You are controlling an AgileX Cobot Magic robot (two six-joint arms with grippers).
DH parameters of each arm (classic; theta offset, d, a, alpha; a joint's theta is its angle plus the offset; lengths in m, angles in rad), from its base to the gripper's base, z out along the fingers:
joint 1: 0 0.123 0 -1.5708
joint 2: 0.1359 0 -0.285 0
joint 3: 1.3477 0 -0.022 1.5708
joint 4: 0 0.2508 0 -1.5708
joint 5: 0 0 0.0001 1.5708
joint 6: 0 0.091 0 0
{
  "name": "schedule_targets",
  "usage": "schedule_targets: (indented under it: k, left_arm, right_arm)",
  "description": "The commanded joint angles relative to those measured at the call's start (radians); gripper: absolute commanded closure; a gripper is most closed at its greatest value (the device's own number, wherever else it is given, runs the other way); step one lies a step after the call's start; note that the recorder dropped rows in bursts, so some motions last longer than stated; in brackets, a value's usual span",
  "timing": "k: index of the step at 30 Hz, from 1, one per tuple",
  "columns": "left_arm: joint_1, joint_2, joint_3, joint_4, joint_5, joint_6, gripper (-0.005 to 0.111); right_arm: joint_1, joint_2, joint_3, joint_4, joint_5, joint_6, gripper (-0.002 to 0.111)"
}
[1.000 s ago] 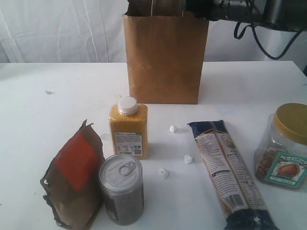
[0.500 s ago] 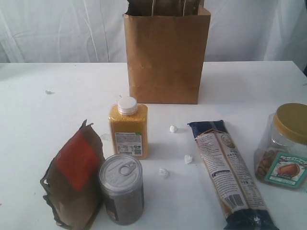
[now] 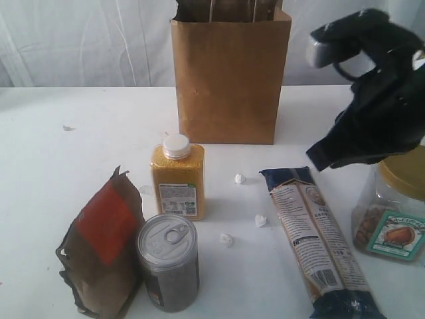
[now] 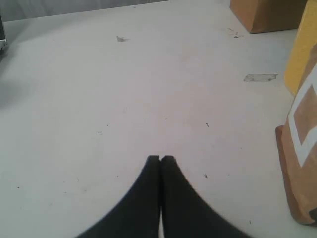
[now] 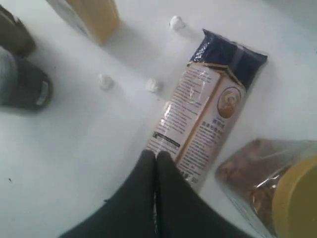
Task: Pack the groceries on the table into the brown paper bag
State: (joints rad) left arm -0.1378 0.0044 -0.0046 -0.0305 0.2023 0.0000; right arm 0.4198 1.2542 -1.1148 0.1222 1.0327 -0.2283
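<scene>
Exterior: brown paper bag point(image 3: 229, 80) is standing upper centre on the table point(image 3: 66, 166); bottle point(image 3: 177, 179), can point(image 3: 169, 262) and pouch point(image 3: 103, 242) are sitting lower left; pasta packet point(image 3: 315, 236) is lying lower right beside the jar point(image 3: 395, 206), with the right arm point(image 3: 378, 106) hanging above. Left wrist: left gripper point(image 4: 161, 158) is hovering over the table, jaws pressed together, empty. Right wrist: right gripper point(image 5: 156, 156), likewise closed and empty, is hanging above the pasta packet.

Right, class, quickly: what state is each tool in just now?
Left tool: closed, holding nothing.
Right tool: closed, holding nothing.
</scene>
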Motion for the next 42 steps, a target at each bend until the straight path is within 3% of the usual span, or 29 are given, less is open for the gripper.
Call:
schedule_targets:
  k: [1, 4, 10, 13, 22, 37, 42]
  left_arm:
    - [-0.006, -0.004, 0.005, 0.002, -0.001, 0.0, 0.107]
    - [-0.006, -0.004, 0.005, 0.002, -0.001, 0.0, 0.107]
    - [-0.006, -0.004, 0.005, 0.002, -0.001, 0.0, 0.107]
    - [-0.006, -0.004, 0.005, 0.002, -0.001, 0.0, 0.107]
    - [-0.006, -0.004, 0.005, 0.002, -0.001, 0.0, 0.107]
    - [-0.006, -0.004, 0.005, 0.002, -0.001, 0.0, 0.107]
    - [-0.006, -0.004, 0.005, 0.002, -0.001, 0.0, 0.107]
  right_arm:
    - [0.063, 0.214, -0.03, -0.122, 0.053, 0.023, 0.108]
    - [0.071, 0.383, -0.071, -0.122, -0.06, -0.016, 0.108]
    - [0.071, 0.611, -0.246, -0.122, -0.151, -0.028, 0.076]
    - [0.069, 0.689, -0.349, -0.122, -0.173, -0.006, 0.068]
    - [0.069, 0.895, -0.56, -0.116, -0.195, 0.087, 0.067]
    - [0.069, 0.961, -0.572, -0.116, -0.184, 0.126, 0.068]
    - [0.069, 0.968, -0.572, -0.112, -0.18, 0.127, 0.073]
